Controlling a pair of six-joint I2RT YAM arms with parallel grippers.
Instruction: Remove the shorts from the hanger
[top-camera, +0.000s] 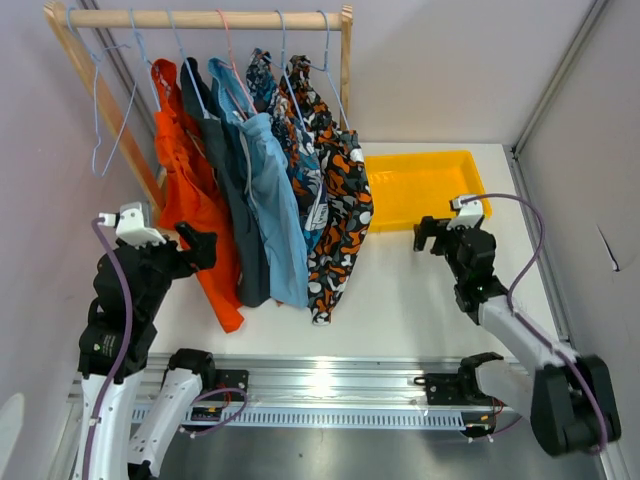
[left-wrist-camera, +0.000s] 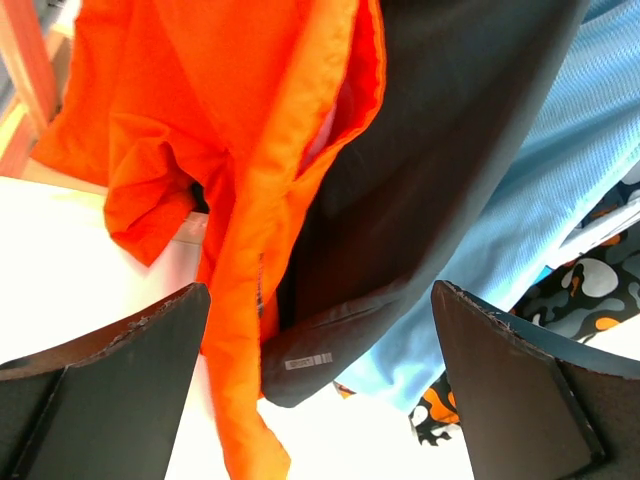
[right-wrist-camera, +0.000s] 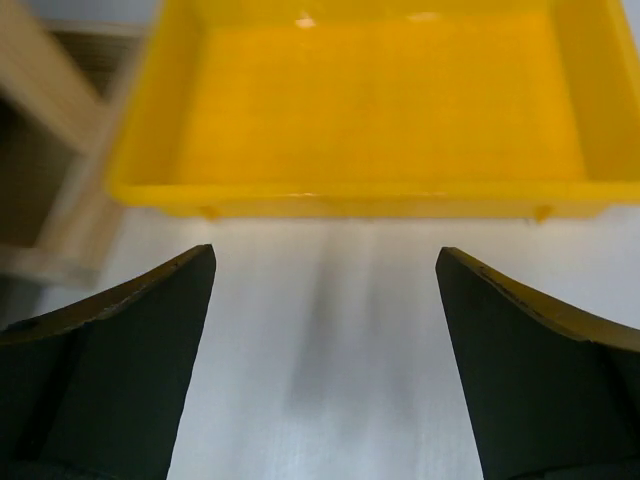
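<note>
Five pairs of shorts hang on wire hangers from a wooden rail (top-camera: 210, 18): plain orange (top-camera: 192, 195), dark grey (top-camera: 232, 190), light blue (top-camera: 275, 200), blue-and-orange print (top-camera: 300, 150), and orange-black-white blotch print (top-camera: 340, 210). My left gripper (top-camera: 200, 245) is open and empty, just left of the orange shorts' lower part. In the left wrist view the orange shorts (left-wrist-camera: 250, 150), dark grey shorts (left-wrist-camera: 420, 170) and light blue shorts (left-wrist-camera: 560, 170) hang ahead of the open gripper (left-wrist-camera: 320, 330). My right gripper (top-camera: 432, 235) is open and empty above the table, near the yellow tray.
A yellow tray (top-camera: 385, 205) sits at the back right of the white table; its near wall (right-wrist-camera: 360, 195) shows in the right wrist view. An empty light blue hanger (top-camera: 98, 100) hangs at the rail's left end. The rack's wooden leg (top-camera: 105, 110) slants behind my left arm.
</note>
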